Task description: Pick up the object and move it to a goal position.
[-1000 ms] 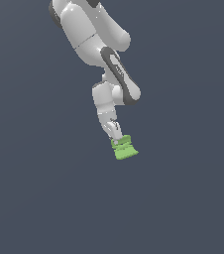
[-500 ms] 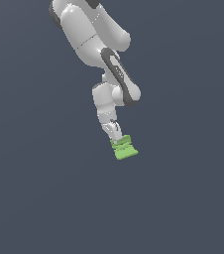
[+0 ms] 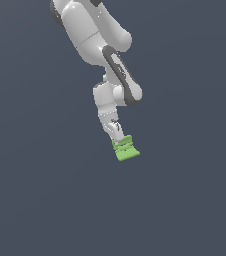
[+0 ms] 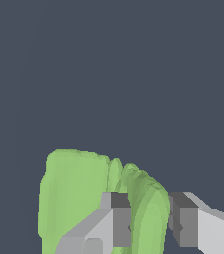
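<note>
The object [image 3: 125,149] is a small light-green piece with a ridged block end and a flat flared tab. In the exterior view it hangs at the tip of my white arm, near the middle of the picture. My gripper [image 3: 119,138] points down and is shut on its ridged end. In the wrist view the object [image 4: 74,193] fills the lower part of the picture, and its ridges sit between my two grey fingertips [image 4: 120,218]. My gripper [image 4: 151,221] clamps the ridged part from both sides. The flat tab sticks out beyond the fingers.
Only a plain dark blue-grey background shows in both views. My white arm [image 3: 92,35] comes down from the upper part of the exterior view.
The arm and the held green object have hardly moved across the three exterior frames. The grip stays the same.
</note>
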{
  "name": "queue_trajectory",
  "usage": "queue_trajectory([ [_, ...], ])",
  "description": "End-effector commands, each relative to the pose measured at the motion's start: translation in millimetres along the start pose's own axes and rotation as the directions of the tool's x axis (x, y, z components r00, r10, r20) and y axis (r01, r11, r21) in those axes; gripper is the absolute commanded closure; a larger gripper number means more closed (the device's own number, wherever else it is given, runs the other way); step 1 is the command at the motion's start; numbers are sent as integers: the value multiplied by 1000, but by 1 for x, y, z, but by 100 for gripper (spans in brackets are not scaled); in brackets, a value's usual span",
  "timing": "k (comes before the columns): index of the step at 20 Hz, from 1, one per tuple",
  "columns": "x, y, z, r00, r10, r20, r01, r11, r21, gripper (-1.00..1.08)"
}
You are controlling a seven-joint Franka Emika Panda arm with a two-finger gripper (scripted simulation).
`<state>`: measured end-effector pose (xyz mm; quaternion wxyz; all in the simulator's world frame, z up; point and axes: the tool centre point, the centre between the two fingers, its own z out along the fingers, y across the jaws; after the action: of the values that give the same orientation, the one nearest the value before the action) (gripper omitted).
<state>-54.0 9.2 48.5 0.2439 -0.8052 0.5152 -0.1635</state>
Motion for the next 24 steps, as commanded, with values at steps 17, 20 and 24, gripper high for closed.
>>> queue_trajectory([
  [17,-4,-96,-75,1000,-6,-5,6,1000,-7,108],
  [20,-5,-115,-90,1000,-6,-6,6,1000,-7,108],
  [24,-6,-140,-109,1000,-6,-5,6,1000,-8,108],
])
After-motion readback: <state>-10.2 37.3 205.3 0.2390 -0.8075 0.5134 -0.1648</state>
